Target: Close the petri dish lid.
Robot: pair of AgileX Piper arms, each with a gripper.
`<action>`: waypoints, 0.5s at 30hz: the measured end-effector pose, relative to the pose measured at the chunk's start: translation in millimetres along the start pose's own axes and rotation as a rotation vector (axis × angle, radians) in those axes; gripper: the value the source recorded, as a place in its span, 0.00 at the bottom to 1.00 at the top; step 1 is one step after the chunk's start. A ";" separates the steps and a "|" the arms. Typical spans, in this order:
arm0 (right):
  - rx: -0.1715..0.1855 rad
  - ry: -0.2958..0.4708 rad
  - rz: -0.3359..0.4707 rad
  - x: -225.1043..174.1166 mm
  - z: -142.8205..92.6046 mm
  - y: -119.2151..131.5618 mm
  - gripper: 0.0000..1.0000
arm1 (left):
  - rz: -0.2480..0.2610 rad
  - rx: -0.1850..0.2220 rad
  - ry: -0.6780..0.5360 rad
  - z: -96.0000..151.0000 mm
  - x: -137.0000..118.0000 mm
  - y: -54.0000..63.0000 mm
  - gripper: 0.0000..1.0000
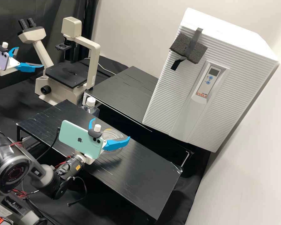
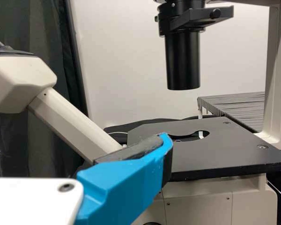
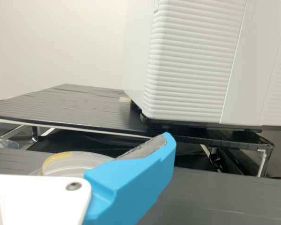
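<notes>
Black slats cover the low table (image 1: 140, 175), in front of a pale wall (image 1: 131, 31), and the clear petri dish (image 1: 113, 133) sits on that dark top, partly hidden from me by the right gripper (image 1: 111, 128). That gripper is spread open over the dish's near side, holding nothing; the left gripper (image 1: 30, 57) is also open and empty, beside the microscope (image 1: 94, 62).

From my end, the trouble is seeing. Clear plastic gives me little edge to judge by, and I cannot tell which ring is lid and which is base, or whether they are already together. The right wrist view looks out nearly level across the yellowish rim, so I could easily misjudge height. Too low, I judge, and a finger rams the base or scrapes the table; too high, and it closes on air.

If I grip off-centre, the lid may tip, catch on the rim and drag the light base along the smooth slats. Squeezing hard could pop it loose. A wide swing might clip the bottle (image 1: 90, 109) behind. I would also keep the left arm quiet: drifting forward, it could knock the microscope's black stage (image 2: 220, 150).
</notes>
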 end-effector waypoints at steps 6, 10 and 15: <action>-0.035 0.014 -0.022 -0.9 2.1 1.0 1.00 | 0.000 0.000 0.000 0.0 0.0 0.0 1.00; -0.044 0.028 -0.038 -1.1 1.3 -0.1 1.00 | 0.000 0.000 0.000 0.0 0.0 0.0 1.00; -0.065 0.054 -0.068 -1.6 0.0 -2.0 1.00 | 0.000 0.000 0.000 0.0 0.0 0.0 1.00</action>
